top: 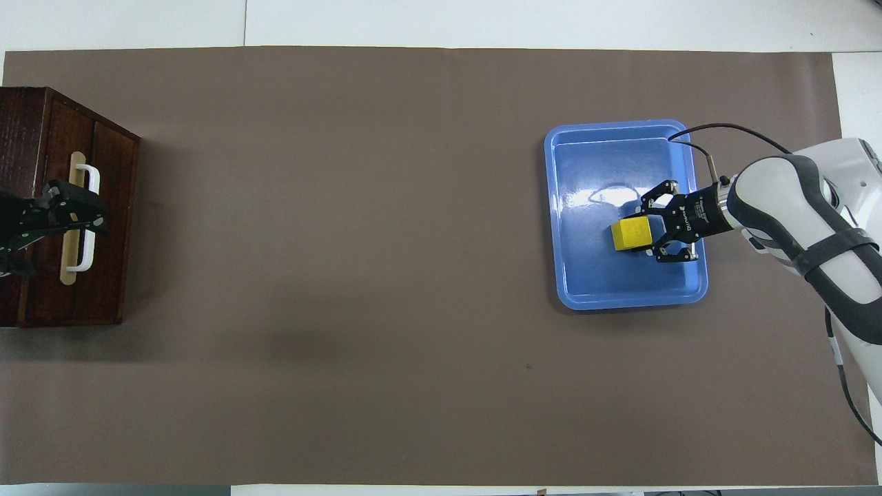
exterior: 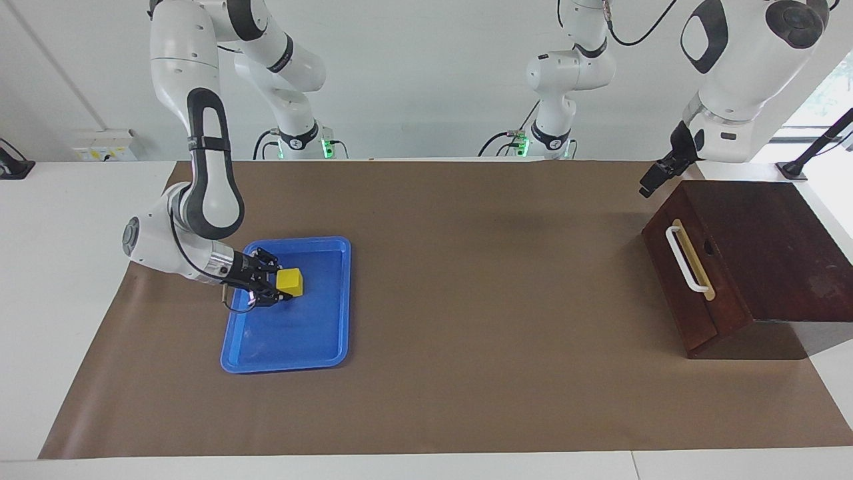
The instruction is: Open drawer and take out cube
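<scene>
White arms, black joints, black cables

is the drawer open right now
No, the drawer sits flush in its box, and the cube is over the blue tray at the right gripper.

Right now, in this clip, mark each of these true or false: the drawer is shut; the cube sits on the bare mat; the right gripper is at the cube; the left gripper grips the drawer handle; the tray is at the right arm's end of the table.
1. The drawer is shut. True.
2. The cube sits on the bare mat. False: it is in the blue tray.
3. The right gripper is at the cube. True.
4. The left gripper grips the white handle. False: it hangs above the box, clear of the handle.
5. The tray is at the right arm's end. True.
</scene>
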`<state>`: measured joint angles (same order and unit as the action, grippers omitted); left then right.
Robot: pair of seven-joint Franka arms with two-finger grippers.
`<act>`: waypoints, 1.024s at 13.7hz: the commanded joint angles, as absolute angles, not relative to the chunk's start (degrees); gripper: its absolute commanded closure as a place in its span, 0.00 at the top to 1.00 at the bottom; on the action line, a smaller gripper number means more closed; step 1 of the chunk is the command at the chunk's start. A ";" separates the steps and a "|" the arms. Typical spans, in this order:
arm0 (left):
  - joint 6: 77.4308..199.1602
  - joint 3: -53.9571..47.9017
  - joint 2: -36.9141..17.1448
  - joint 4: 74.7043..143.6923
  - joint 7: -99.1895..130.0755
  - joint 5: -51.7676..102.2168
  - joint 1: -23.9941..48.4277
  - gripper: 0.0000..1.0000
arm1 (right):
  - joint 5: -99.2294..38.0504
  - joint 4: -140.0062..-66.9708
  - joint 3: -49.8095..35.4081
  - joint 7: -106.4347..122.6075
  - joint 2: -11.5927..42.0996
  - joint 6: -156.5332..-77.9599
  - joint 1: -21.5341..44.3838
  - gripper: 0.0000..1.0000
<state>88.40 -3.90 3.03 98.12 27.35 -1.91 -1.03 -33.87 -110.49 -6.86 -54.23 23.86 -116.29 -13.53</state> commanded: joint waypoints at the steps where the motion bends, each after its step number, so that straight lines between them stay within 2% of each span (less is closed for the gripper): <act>1: 85.96 -2.90 2.90 97.12 22.08 -0.97 -0.26 1.00 | -32.61 -112.76 -6.94 -49.33 23.03 -117.25 -14.06 1.00; 5: 82.36 -2.81 0.53 92.73 15.03 -0.26 0.44 1.00 | -31.55 -111.02 -6.94 -49.57 22.77 -114.80 -13.19 1.00; 8: 82.00 -2.29 0.18 92.02 14.94 -0.18 1.32 1.00 | -29.54 -108.20 -7.03 -54.74 20.14 -112.15 -11.35 1.00; 11: 81.21 -2.37 -0.26 90.44 14.94 1.75 1.41 1.00 | -28.74 -107.93 -7.03 -56.42 11.71 -108.56 -10.72 1.00; 14: 81.13 -2.37 0.96 91.84 13.81 1.85 1.49 1.00 | -23.14 -105.13 -7.12 -55.81 6.69 -101.98 -10.90 1.00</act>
<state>82.81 -3.44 0.89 92.56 15.35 0.94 0.51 -26.96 -106.13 -6.96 -55.58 10.08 -105.42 -10.60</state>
